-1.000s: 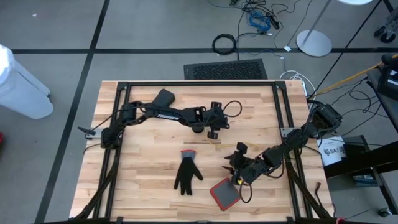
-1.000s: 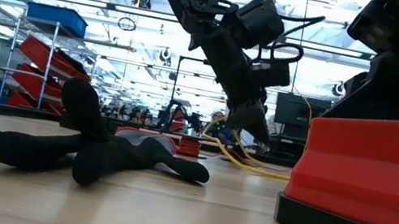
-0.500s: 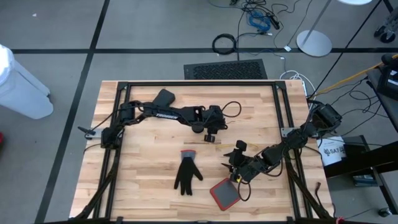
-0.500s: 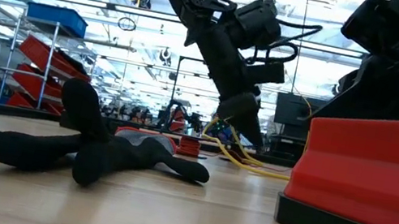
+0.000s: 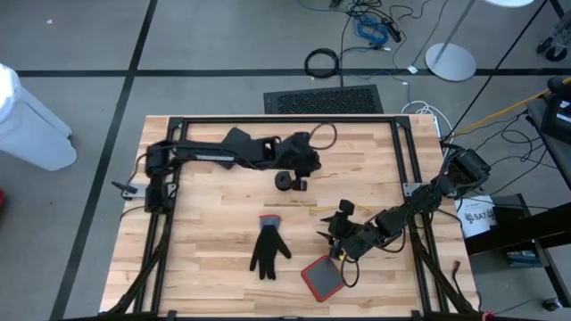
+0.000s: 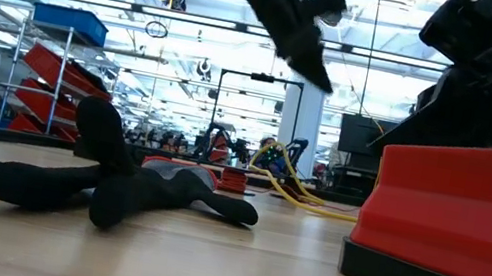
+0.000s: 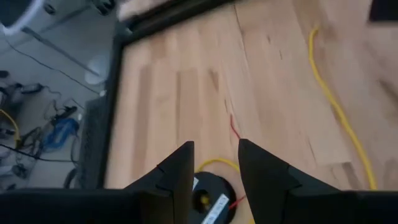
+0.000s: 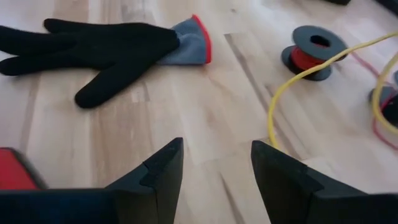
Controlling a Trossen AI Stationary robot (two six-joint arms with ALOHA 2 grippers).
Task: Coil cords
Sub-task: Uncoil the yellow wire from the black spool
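We see the left gripper [image 7: 214,171] raised above a black puck [image 7: 208,196], fingers spread, empty. The right gripper [image 8: 214,165] hovers low, fingers spread, empty, beside the yellow cord [image 8: 292,84] on the surface [image 5: 205,232].

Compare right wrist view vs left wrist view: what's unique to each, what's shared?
Right wrist only: the black glove with its grey, red-edged cuff, a corner of the red block, a spool wound with red, and the right claw, open. Left wrist only: the open left claw, the table's black frame, and floor cables. Shared: the wooden tabletop, black round puck and yellow cord.
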